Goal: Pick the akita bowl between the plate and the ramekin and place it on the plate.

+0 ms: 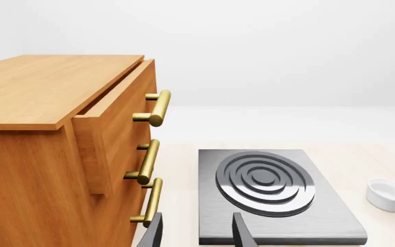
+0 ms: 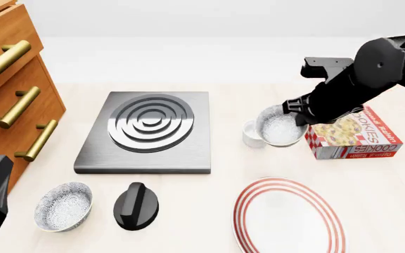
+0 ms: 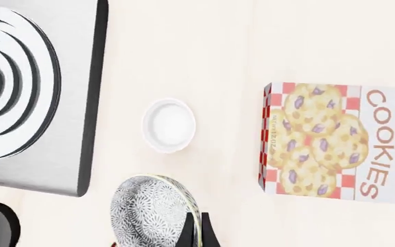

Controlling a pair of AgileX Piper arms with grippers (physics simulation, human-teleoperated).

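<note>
Now we see a crowded counter [image 2: 223,68]: at nine o'clock in the front view stands a wooden drawer chest [image 2: 6,89] with brass bar handles, and beside it, toward the middle, lies a brushed-metal hob plate [image 2: 146,133] with raised concentric rings. At seven o'clock sits a second speckled bowl [image 2: 63,205], with a black knob-shaped object [image 2: 136,205] just beside it. At three o'clock lies a red-checked cookie box [image 2: 354,138], close behind our right arm.

Our right tool [image 3: 196,229] has its fingers closed thinly over the rim of the akita bowl [image 2: 280,126], one finger inside and one outside the wall. The bowl is tilted and appears lifted off the counter, just beside the ramekin [image 2: 252,134], which stands upright at about its nine o'clock. The plate [image 2: 287,216], broad, flat and white with red rings, lies at five o'clock, well apart from the bowl and nearer to us.

Our left tool [image 1: 196,232] points toward the hob plate and the chest, its two dark fingers parted with nothing between them.

The akita bowl is deep and round, with a fine grey pattern inside and out; the ramekin is plain white and straight-sided.
</note>
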